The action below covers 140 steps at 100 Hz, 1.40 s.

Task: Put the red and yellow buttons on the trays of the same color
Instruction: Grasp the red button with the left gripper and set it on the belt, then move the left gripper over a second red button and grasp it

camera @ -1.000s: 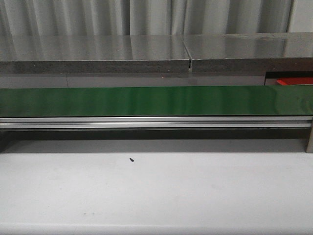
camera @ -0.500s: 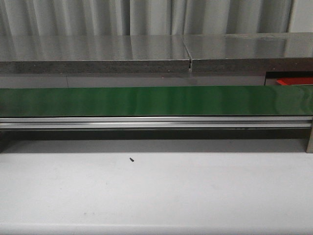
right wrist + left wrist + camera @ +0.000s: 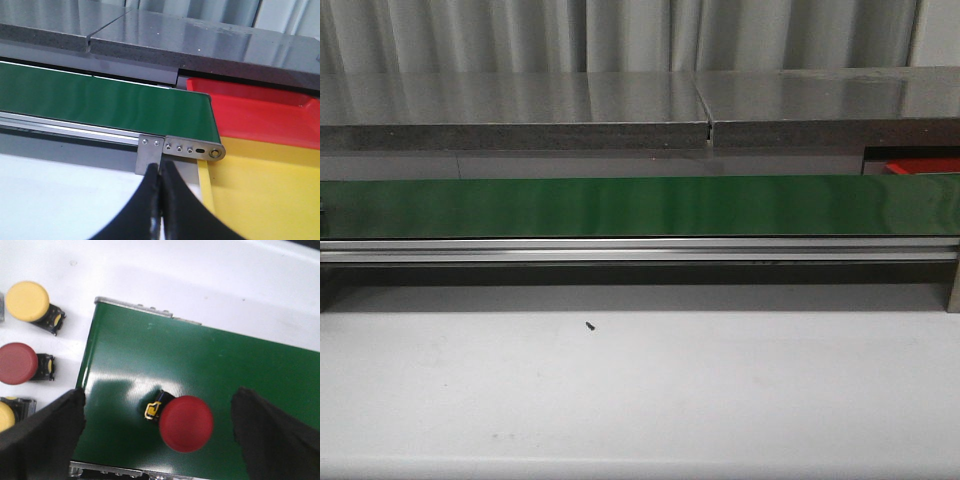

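We start at the left end. The left gripper [image 3: 157,432] hangs over the green conveyor belt [image 3: 240,370], its jaws spread wide and gripping nothing, and a red mushroom-cap push button [image 3: 186,423] stands upright on the belt between the fingertips. Off the belt's end, on the white tabletop [image 3: 210,280], a yellow-capped push button [image 3: 27,301], a second red-capped push button [image 3: 18,363] and another yellow button, cut by the frame edge [image 3: 5,416], wait in a row. We judge the step as feeding: this red button sits on the belt, released.

Next move, in our judgement: lift clear and fetch another button from the row.

At the right end, the right gripper [image 3: 160,200] has its fingers pressed together on nothing, near the belt's roller, just beside the yellow plastic tray [image 3: 270,195] and the red plastic tray [image 3: 260,112]. Both trays look bare in the part we see.

Against the earlier front frames, nothing differs: the belt shows no button and neither arm is in that view.
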Each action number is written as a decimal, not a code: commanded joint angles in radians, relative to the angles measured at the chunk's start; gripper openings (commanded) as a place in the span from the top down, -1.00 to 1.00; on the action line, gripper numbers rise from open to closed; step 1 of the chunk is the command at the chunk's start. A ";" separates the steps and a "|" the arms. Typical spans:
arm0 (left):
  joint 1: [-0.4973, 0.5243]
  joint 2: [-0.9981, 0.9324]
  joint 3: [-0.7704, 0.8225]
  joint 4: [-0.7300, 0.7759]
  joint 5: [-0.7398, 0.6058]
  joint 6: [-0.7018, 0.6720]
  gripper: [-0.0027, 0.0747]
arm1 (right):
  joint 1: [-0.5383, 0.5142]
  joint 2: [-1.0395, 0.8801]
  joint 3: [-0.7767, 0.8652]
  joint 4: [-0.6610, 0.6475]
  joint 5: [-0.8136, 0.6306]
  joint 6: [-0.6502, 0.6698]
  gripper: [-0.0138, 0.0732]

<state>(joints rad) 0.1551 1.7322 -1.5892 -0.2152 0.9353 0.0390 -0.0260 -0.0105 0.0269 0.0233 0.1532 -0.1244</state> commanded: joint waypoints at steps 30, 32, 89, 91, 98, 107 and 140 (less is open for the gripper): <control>0.085 -0.152 -0.014 -0.002 0.018 0.022 -0.57 | 0.004 -0.017 0.000 -0.008 -0.080 0.000 0.84; 0.097 -0.152 -0.007 -0.002 0.024 0.022 -0.57 | 0.004 -0.017 0.000 -0.008 -0.080 0.000 0.84; 0.472 -0.088 0.248 0.026 -0.037 0.022 -0.56 | 0.004 -0.017 0.000 -0.008 -0.080 0.000 0.84; 0.474 -0.083 0.249 0.026 -0.037 0.022 -0.56 | 0.004 -0.017 0.000 -0.008 -0.080 0.000 0.84; 0.474 -0.066 0.249 0.026 -0.041 0.022 -0.56 | 0.004 -0.017 0.000 -0.008 -0.080 0.000 0.84; 0.461 -0.044 0.249 0.023 -0.045 0.022 -0.56 | 0.004 -0.017 0.000 -0.008 -0.080 0.000 0.84; 0.450 0.049 0.249 0.033 -0.087 0.024 -0.56 | 0.004 -0.017 0.000 -0.008 -0.080 0.000 0.84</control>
<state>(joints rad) 0.6097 1.8057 -1.3145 -0.1718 0.8887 0.0641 -0.0260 -0.0105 0.0269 0.0233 0.1532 -0.1244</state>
